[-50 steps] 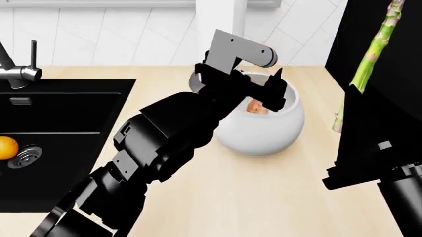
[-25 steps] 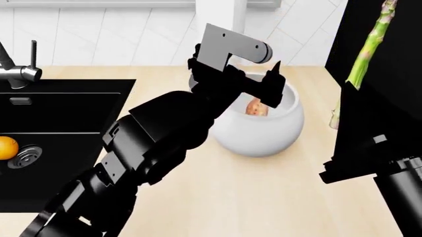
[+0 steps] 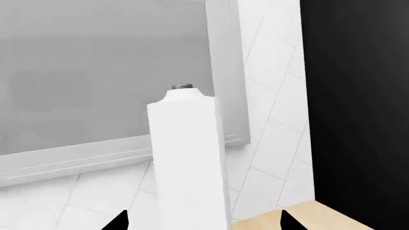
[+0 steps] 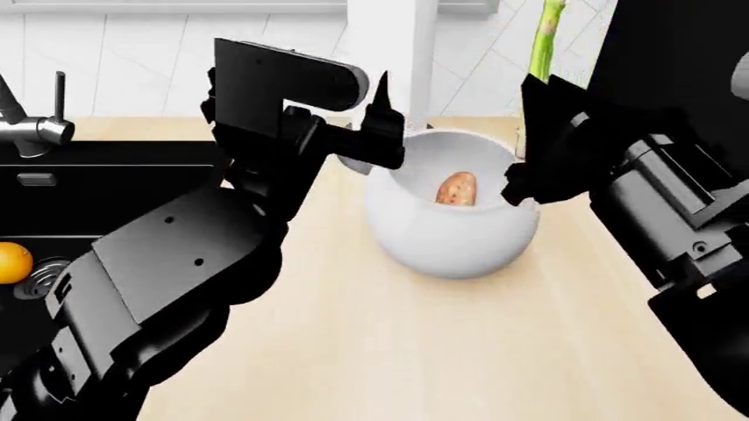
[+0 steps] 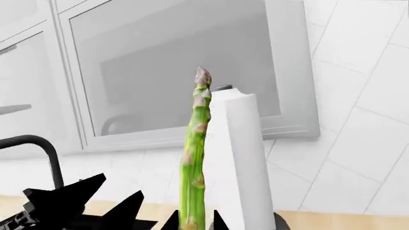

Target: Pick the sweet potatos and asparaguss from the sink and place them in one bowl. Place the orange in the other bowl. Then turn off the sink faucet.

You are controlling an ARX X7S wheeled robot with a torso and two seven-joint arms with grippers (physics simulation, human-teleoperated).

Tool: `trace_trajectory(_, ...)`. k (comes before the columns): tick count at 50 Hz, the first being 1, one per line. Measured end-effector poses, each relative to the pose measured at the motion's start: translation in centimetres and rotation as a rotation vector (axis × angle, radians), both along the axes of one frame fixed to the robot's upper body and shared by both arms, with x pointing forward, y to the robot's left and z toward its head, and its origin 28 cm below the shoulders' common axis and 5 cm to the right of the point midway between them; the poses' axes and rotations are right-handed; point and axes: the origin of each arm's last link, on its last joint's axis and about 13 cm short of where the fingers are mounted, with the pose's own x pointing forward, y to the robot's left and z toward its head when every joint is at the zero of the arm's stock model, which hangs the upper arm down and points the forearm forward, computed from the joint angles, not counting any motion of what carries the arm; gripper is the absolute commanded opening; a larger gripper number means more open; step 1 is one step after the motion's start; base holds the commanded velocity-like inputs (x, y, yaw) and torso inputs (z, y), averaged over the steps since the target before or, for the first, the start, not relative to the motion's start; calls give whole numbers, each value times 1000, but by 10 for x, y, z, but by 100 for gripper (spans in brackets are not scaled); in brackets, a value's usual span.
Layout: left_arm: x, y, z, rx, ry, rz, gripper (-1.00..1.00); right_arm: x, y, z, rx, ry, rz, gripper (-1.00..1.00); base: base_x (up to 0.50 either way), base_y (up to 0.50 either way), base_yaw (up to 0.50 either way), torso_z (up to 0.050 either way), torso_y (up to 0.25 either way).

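asparagus held upright at the bowl, orange in the sink

at the far left of our head view the sink faucet [image 4: 26, 123] stands behind the black sink [image 4: 111, 197]. the orange [image 4: 12, 262] lies in the basin just beside the round steel drain [image 4: 45, 277].

moving right, our left arm reaches up across the wooden bench [image 4: 445, 351]. our left tool [image 4: 381, 118] sits at the near-left rim of the white bowl [image 4: 451, 237]; one dark pointed fingertip [image 4: 383, 88] stands above the rim. in our left wrist view only two dark tips show at the lower edge, well apart, with nothing between them, so we read this tool as spread and empty. that view looks at the tall white roll [image 3: 188, 158] in front of a grey cabinet panel [image 3: 102, 72].

inside the bowl a sweet potato [image 4: 457, 188] rests against the far inner wall, pinkish-orange and tilted.

further right, our right tool [image 4: 541, 132] hangs at the bowl's right rim and grips an asparagus [image 4: 543, 39] by its lower end. the spear stands nearly upright, its top leaving the head view. in our right wrist view the same asparagus [image 5: 195, 158] rises from between the closed-in dark fingers [image 5: 217, 221], pointed tip up, just in front of the white roll [image 5: 240, 163]. whether the spear's foot is over the bowl's mouth or just outside it, we cannot tell.
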Motion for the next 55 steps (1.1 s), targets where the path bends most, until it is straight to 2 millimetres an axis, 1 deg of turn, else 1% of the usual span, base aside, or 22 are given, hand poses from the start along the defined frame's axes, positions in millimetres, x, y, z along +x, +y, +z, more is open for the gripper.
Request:
trace_trajectory(11,-13,27,-3,-52,-39,108,100,27,15,19,1,44,114,-100,0,0,0,0,0)
trace_trajectory(16,-17,35,-4,-71,-52,135,100,36,23,22,-8,69,153,-100,0,0,0,0,0)
trace_trajectory(21,-19,40,-5,-84,-59,149,100,41,30,24,-20,97,184,-100,0,0,0,0,0)
trace_trajectory(27,-21,43,-6,-93,-63,156,100,43,36,25,-39,135,201,-100,0,0,0,0,0)
trace_trajectory(33,-23,44,-6,-98,-65,157,100,42,37,24,-54,168,196,-100,0,0,0,0,0)
trace_trajectory(42,-24,44,-7,-101,-66,157,100,39,35,23,-70,193,176,-100,0,0,0,0,0)
trace_trajectory(55,-24,43,-7,-103,-66,158,100,29,29,19,-78,213,140,-100,0,0,0,0,0)
